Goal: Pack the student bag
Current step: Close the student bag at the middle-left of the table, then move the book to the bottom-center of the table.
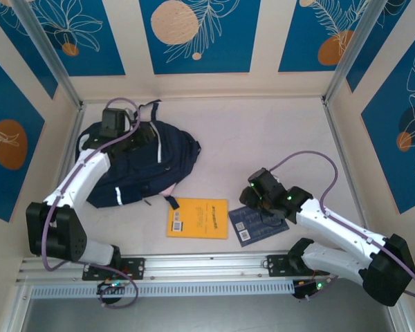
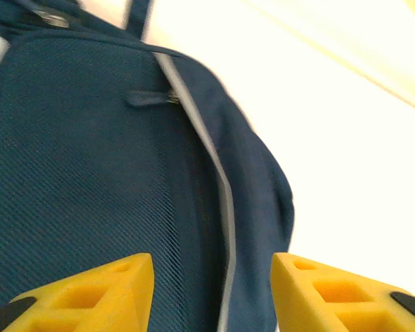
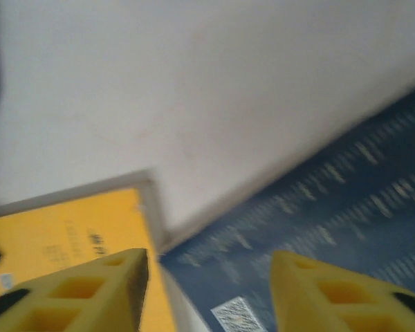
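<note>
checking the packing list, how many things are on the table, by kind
backpacks: 1 (the student bag)
books: 2 (yellow book, dark blue book)
total: 3

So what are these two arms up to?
Two robot arms are packing a student bag. The left hand hovers open over the bag, which lies at the far left of the table. The right hand, also open, hangs over a blue book beside a yellow book near the front. Both books lie outside the bag.
</note>
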Tool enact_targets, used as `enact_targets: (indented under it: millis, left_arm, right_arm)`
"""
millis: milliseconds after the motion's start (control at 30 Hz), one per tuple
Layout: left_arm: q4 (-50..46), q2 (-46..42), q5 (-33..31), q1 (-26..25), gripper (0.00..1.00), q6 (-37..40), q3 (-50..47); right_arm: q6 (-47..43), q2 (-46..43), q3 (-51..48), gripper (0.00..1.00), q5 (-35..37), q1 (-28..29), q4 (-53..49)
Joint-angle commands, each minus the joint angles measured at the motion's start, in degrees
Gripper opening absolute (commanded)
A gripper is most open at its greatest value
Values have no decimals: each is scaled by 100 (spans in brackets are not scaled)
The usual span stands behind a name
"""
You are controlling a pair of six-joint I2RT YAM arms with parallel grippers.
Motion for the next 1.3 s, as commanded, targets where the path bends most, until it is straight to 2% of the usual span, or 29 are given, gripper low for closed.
enact_targets:
  millis: [0,100,300,467,600,800,900,1033,1133,1267]
  left_arm:
    - [-308,-42,271,-627,50,447,207]
    - [-537,-175,-75,-1319,51,858,272]
    - [-229,-97,-95,-2457,53,596,-213]
    - [164,435,-202,-3358,53,560,-329]
    - [505,975,-196,-3749,53,297,-305]
    - [860,1454,-215,-3903,54,65,-133]
    - [959,1633,-204,-3910,55,7,-56]
    - [1246,1973,21,-3974,55,-163,0]
    - [1429,2311,322,-4060,55,-259,124]
    - [1567,2743,599,-4211,57,-351,381]
  right_arm:
    - [970,0,-189,44,9,47,-873]
    - [1233,-21,-438,40,14,75,-985]
    - [1169,120,-1025,37,-316,-89,8]
    - [712,634,-933,39,-348,-451,520]
    - [66,1153,-692,41,-400,-765,1001]
    - [-763,1656,4,47,-281,-1004,931]
    - [-724,1169,136,52,-34,-1022,599]
    - [79,118,-158,64,282,-1128,-25]
    - [641,-651,-657,73,33,-1407,-324]
    - [869,-1411,-1358,73,-606,-1768,-179]
